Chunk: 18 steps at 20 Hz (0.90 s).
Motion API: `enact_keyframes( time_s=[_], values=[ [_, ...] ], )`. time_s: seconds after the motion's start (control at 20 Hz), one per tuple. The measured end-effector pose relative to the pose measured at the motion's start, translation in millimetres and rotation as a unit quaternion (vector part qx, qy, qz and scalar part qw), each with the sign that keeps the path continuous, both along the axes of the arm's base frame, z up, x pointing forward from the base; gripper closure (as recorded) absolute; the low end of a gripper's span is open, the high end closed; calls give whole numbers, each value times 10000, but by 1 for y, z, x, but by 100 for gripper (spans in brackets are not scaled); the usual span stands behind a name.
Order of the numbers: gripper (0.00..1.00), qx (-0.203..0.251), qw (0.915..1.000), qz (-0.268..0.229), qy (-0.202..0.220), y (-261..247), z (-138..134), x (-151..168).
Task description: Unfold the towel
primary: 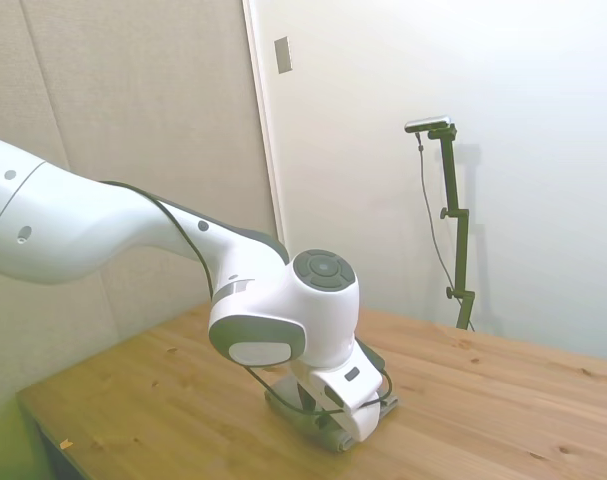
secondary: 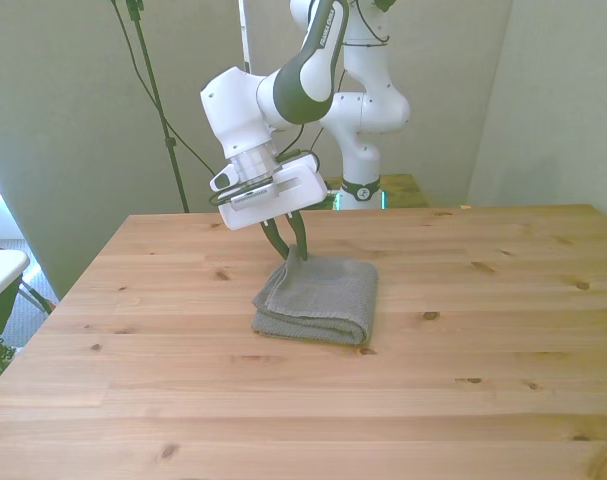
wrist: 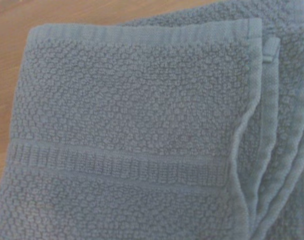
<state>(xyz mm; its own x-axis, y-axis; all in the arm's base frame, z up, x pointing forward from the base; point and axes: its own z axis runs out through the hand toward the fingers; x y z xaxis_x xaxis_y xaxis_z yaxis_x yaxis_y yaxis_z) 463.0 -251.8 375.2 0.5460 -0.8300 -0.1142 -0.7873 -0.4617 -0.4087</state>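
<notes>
Wooden surface (secondary: 483, 380): pale pine planks, dark knots scattered, grain running along its length. Light wall (primary: 543, 130) behind in side view. Small grey plate (primary: 283, 54) high on white door frame (primary: 263, 130). Beige panel (primary: 133, 110) beside frame.

A robot lab or test room is showing here: a white robot arm (secondary: 313, 70) is working over a plain wooden desk (secondary: 463, 380), bare pale walls (primary: 503, 120) are closing it in, and loose cables (secondary: 148, 90) are hanging behind.
</notes>
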Motion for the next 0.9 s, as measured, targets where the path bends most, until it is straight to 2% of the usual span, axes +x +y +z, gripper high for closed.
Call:
enact_keyframes(
  time_s=[0.2,0.35,0.65,0.9],
  values=[
    [100,-70,9999,56,-146,2,16,9],
    [100,-140,9992,175,-326,16,37,25],
    [100,-162,9965,533,-620,89,85,64],
    [100,-353,9929,892,-707,158,113,82]
  ],
)
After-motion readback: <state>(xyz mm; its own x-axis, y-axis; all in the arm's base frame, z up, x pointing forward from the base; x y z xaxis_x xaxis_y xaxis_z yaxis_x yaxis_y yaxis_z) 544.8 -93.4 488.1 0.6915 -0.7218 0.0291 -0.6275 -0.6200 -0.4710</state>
